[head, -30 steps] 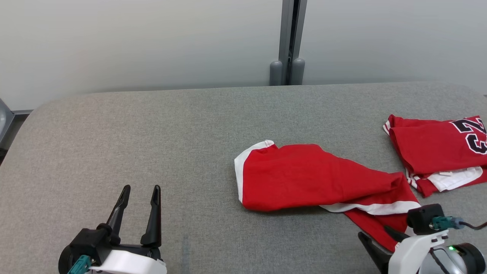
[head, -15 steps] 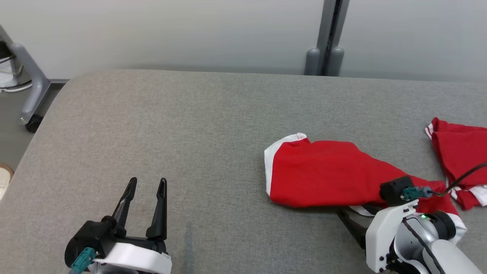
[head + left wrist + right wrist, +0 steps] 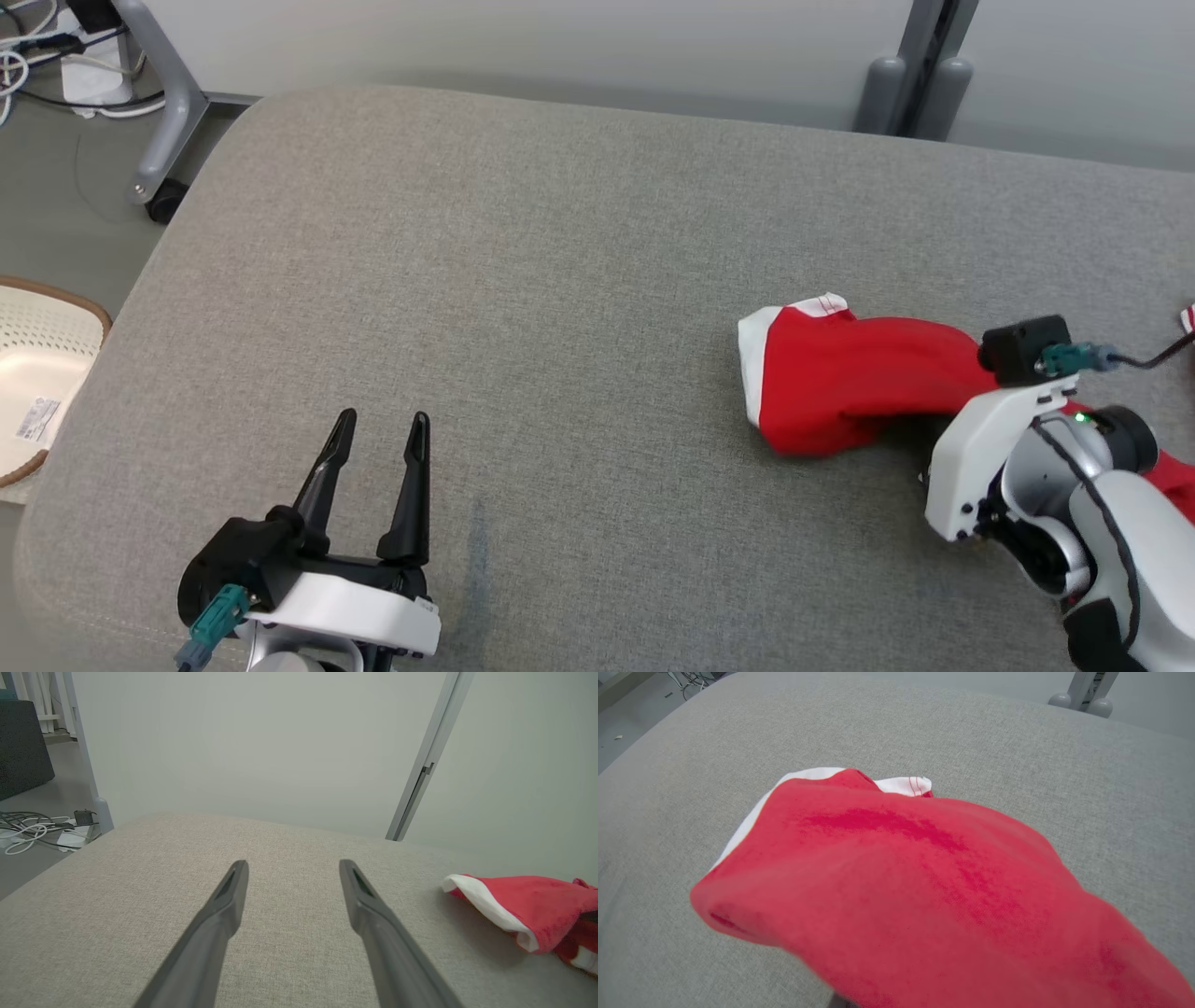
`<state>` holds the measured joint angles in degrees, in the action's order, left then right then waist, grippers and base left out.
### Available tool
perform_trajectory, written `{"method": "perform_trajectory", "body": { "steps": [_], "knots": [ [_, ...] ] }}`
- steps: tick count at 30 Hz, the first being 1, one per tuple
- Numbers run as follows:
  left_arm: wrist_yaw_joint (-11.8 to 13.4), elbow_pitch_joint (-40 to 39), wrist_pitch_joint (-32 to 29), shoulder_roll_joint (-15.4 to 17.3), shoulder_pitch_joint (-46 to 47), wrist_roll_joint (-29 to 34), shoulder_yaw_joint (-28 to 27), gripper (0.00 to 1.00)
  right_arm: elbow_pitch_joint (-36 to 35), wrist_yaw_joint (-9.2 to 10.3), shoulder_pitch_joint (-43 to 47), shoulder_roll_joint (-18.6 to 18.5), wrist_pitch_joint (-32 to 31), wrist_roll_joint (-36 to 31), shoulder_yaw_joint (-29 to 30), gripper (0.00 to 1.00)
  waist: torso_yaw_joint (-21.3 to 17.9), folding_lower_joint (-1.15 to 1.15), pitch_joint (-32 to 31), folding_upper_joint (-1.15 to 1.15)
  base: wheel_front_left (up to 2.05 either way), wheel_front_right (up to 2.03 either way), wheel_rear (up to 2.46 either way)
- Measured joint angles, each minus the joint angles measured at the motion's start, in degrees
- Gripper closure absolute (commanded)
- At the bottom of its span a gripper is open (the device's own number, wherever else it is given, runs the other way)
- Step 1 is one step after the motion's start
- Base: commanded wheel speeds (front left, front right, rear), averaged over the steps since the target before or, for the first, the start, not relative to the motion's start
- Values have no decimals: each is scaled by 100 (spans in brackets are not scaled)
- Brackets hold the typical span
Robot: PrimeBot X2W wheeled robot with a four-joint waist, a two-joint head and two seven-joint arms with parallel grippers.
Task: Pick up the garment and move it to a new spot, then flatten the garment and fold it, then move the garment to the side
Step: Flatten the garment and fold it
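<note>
Already rumpled a second ago, the garment now bunches at your right tool, its grip impossible to tell under cloth, so pickup looks begun; left tool gapes empty.

Pale grey wall is backing the grey fabric-covered table; a grey castored metal leg and white cables are occupying floor beyond its far-left corner.

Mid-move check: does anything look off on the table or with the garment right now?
The red garment is bunched into a rumpled tube with its white hem curled at the end. It runs under the right wrist and hides that gripper's fingers. A faint dark streak marks the grey table cover beside the left gripper.
</note>
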<state>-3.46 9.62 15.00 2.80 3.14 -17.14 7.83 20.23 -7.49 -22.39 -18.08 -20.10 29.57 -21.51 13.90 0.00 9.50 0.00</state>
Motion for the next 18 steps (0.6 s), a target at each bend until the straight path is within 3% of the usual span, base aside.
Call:
{"method": "perform_trajectory", "body": {
  "steps": [1,2,11,18],
  "knots": [
    [2,-9,0,1,25,-2,25,0,24,0,-116,-8,8,46,22,15,27,0,43,0,0,0,0],
    [11,-18,0,0,57,-7,41,0,63,0,-237,-19,15,70,40,0,52,0,87,0,0,0,0],
    [56,-48,0,-1,331,-62,233,0,932,0,-1470,-243,1,315,269,0,231,0,538,0,0,0,0],
    [94,14,0,-2,437,-97,337,0,1614,0,-1855,-293,320,548,43,0,259,0,588,0,0,0,0]
  ]
}}
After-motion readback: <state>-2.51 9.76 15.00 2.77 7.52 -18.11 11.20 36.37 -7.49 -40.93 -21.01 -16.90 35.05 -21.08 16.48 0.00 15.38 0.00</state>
